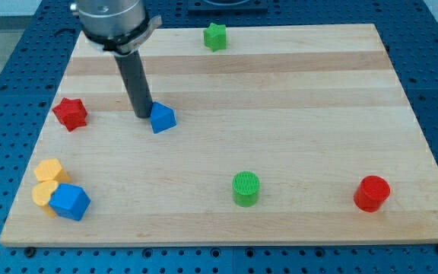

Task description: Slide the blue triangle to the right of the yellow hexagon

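The blue triangle lies on the wooden board, left of centre. My tip stands just at its left side, touching or nearly touching it. The yellow hexagon sits near the board's lower left corner, well below and to the left of the triangle. A second yellow block lies just under the hexagon, and a blue cube rests against both on their right.
A red star lies at the left edge, left of my tip. A green star is at the top. A green cylinder and a red cylinder stand near the bottom edge.
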